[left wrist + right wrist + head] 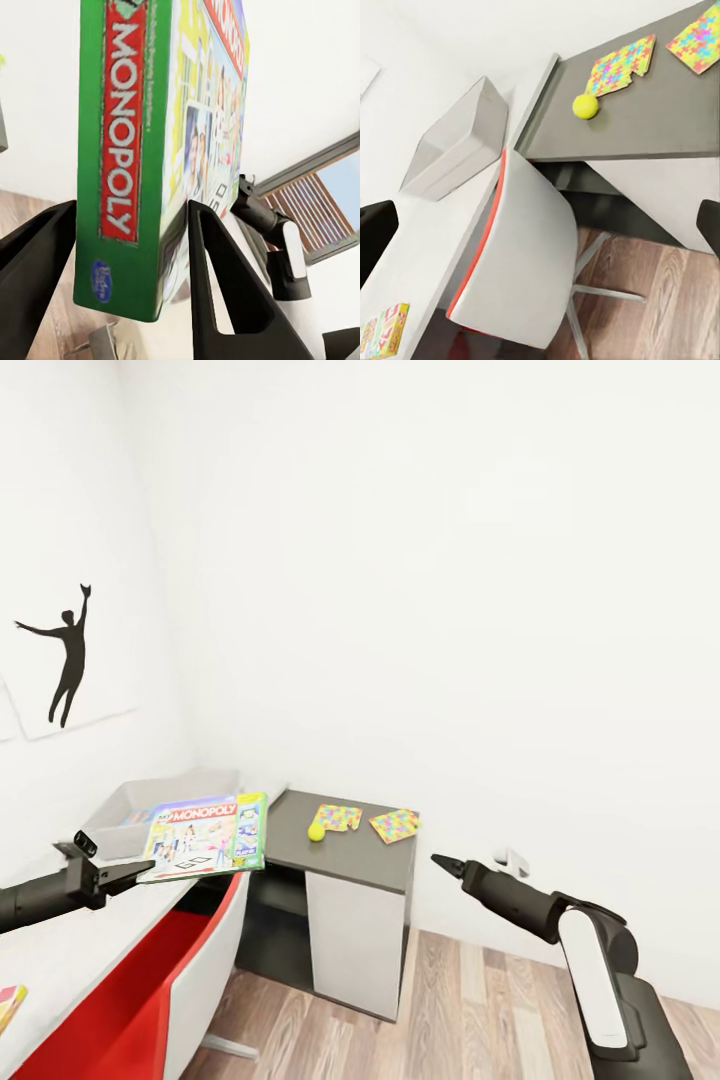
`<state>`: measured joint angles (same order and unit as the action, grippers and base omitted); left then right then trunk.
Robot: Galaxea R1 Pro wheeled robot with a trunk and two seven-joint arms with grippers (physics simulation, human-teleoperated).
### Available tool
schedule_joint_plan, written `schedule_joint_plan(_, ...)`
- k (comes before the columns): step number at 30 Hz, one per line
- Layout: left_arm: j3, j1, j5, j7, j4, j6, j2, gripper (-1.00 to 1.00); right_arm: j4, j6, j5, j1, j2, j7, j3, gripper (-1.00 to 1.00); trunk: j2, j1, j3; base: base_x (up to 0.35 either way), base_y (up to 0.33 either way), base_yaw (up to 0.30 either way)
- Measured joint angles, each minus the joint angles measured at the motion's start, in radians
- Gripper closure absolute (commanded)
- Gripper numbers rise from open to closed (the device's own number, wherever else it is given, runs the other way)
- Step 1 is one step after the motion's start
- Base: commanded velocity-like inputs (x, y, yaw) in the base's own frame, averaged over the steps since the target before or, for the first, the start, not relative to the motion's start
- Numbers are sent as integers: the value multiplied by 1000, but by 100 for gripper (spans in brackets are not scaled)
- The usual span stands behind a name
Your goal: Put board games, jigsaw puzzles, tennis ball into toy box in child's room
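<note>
One Monopoly box (150, 150) clamped by left gripper (127, 247); right gripper (447, 864) empty, jaw spread unclear.

Glossy Monopoly box (142, 150) — wood-plank floor (480, 1010)

A child's room: athlete silhouette picture (65, 660) on white wall; puzzles (338, 818), ball (316, 832) on desk (350, 850).

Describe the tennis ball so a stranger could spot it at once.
Find the dark grey corner section of the table against the white wall. Two multicoloured jigsaw puzzles lie flat on it; the tennis ball sits at the near edge of the left one. It is the only small, round, plain yellow-green thing there.
</note>
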<state>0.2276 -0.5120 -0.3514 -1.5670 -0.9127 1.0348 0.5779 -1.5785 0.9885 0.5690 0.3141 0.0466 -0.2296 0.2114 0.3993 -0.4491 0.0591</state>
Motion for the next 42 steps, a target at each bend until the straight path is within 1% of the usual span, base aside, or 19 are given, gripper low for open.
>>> schedule_joint_plan(4, 0, 0, -2, 0, 0, 0, 1, 100, -2, 1, 10, 1, -3, 4, 2, -100, 0, 0, 0, 200, -6, 103)
schedule_joint_plan(7, 0, 0, -3, 0, 0, 0, 2, 100, -3, 1, 13, 1, 2, 6, -5, -100, 0, 0, 0, 157, -109, 254)
schedule_joint_plan(15, 0, 2, -3, 0, 0, 0, 2, 100, -3, 0, 13, 1, 3, 7, -9, -100, 0, 0, 0, 215, -125, 287)
schedule_joint_plan(42, 0, 2, 0, 0, 0, 0, 2, 100, -1, -7, 13, 1, -2, 5, -11, -100, 0, 0, 0, 279, -3, 292)
